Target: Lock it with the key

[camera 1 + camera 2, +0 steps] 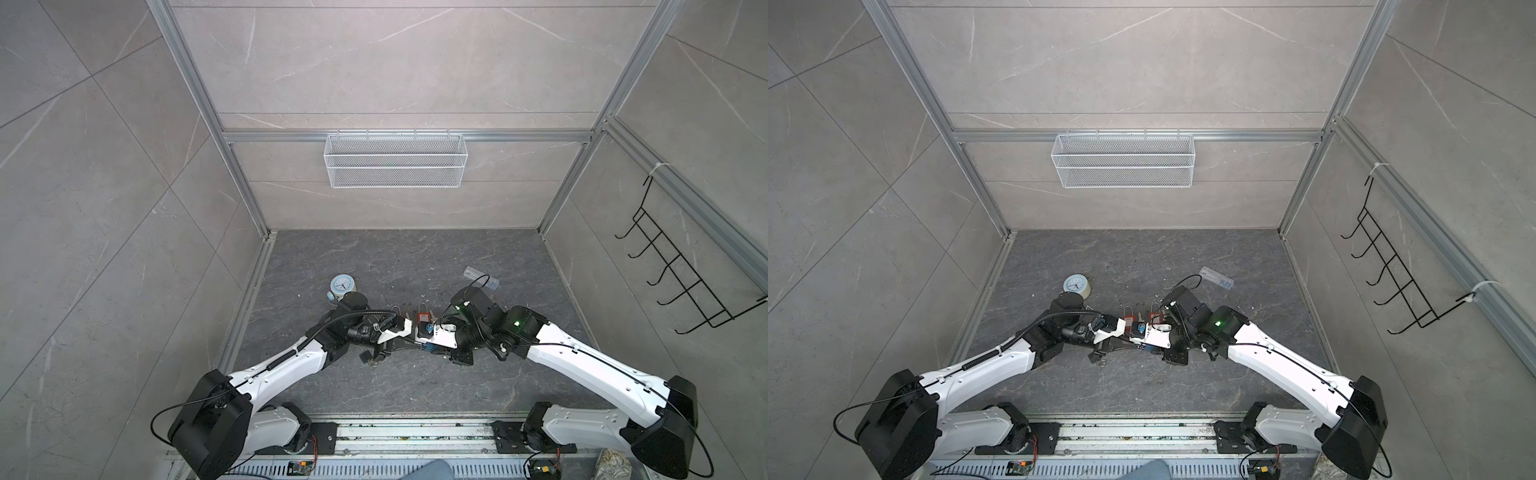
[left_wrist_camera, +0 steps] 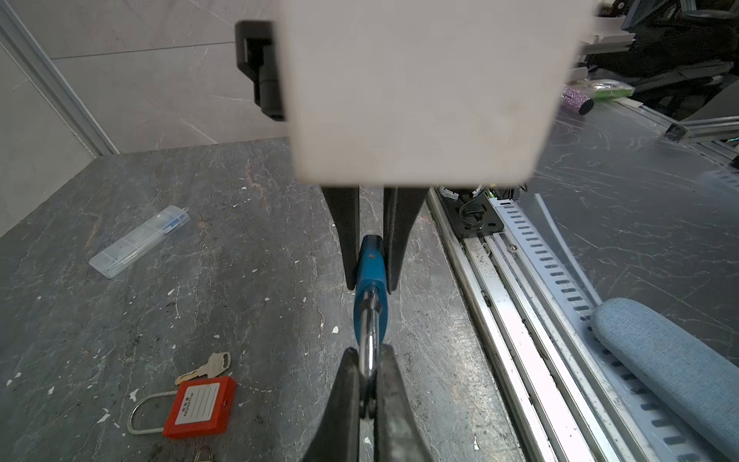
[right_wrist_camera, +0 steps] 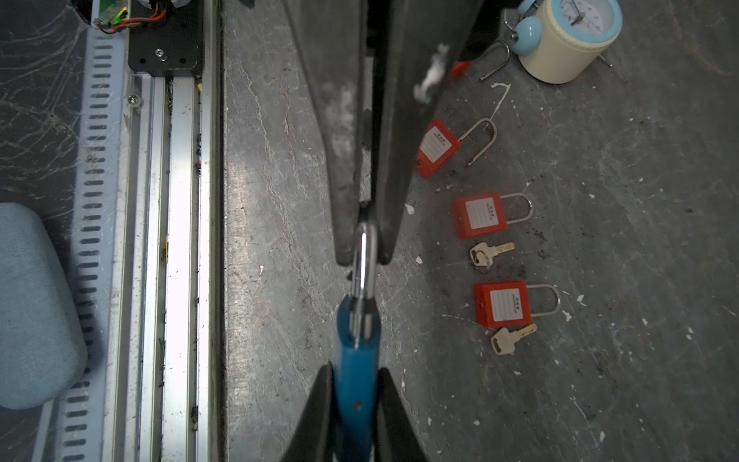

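The blue padlock (image 2: 372, 272) is held off the surface (image 1: 374, 270) over its middle, somewhat nearer the front edge; the left gripper (image 2: 368, 354) is clamped on the steel shackle (image 3: 364, 256); the right gripper (image 3: 356, 370) is clamped on the blue body. Red padlocks (image 3: 480, 216) and two keys (image 3: 512, 338) lie on the surface just beyond, toward the back edge.

My left arm (image 1: 274, 370) and right arm (image 1: 590, 365) wore white shells and black joints, bolted by black plates to the aluminium rail (image 1: 415, 434); farther from that rail, a ribbed black cable (image 1: 328, 322) hugged the left
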### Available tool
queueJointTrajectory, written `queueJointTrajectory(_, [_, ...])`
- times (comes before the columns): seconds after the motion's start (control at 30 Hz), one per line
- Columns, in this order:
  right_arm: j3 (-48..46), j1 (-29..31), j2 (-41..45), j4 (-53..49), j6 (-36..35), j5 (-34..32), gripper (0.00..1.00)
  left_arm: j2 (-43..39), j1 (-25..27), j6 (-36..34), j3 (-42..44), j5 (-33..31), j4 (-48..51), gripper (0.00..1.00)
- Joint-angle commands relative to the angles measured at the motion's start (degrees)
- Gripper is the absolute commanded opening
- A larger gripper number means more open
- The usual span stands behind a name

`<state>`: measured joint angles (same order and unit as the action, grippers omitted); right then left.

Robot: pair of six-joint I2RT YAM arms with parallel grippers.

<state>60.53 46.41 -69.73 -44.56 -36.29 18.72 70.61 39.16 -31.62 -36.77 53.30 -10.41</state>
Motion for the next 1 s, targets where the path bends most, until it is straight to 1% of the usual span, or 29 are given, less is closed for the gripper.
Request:
queueJointTrajectory(0.0, [2.7, 0.0, -0.7, 0.3, -1.1, 6.8, 0.05, -1.0, 1.9, -3.2, -0.8, -2.8, -4.3, 0.00])
queueJointTrajectory(0.27, [4.0, -0.8, -1.6, 0.9, -1.5, 9.5, 0.04, -0.2, 3.4, -2.5, 0.0, -3.6, -6.0, 0.00])
queueJointTrajectory(0.33, [4.0, -0.9, -1.4, 2.8, -1.5, 9.2, 0.04, 0.3, 3.6, -1.0, 0.2, -3.0, -7.4, 0.00])
queueJointTrajectory(0.43, [3.1, -0.9, -0.8, 7.6, -1.2, 7.1, 0.02, 1.8, 3.6, 2.6, 0.3, -1.3, -10.3, 0.00])
queueJointTrajectory(0.67, [1.0, -0.8, 0.5, 16.4, -1.9, 2.1, 0.00, 4.3, 3.6, 6.9, 0.0, 2.4, -11.8, 0.00])
queueJointTrajectory(0.87, [-1.2, -0.8, 2.4, 22.1, -2.4, 2.1, 0.00, 6.2, 3.7, 9.3, -0.2, 4.3, -14.2, 0.00])
queueJointTrajectory(0.97, [-1.7, -0.7, 3.1, 23.2, -2.8, 3.7, 0.00, 7.2, 3.7, 9.4, -0.4, 4.6, -14.3, 0.00])
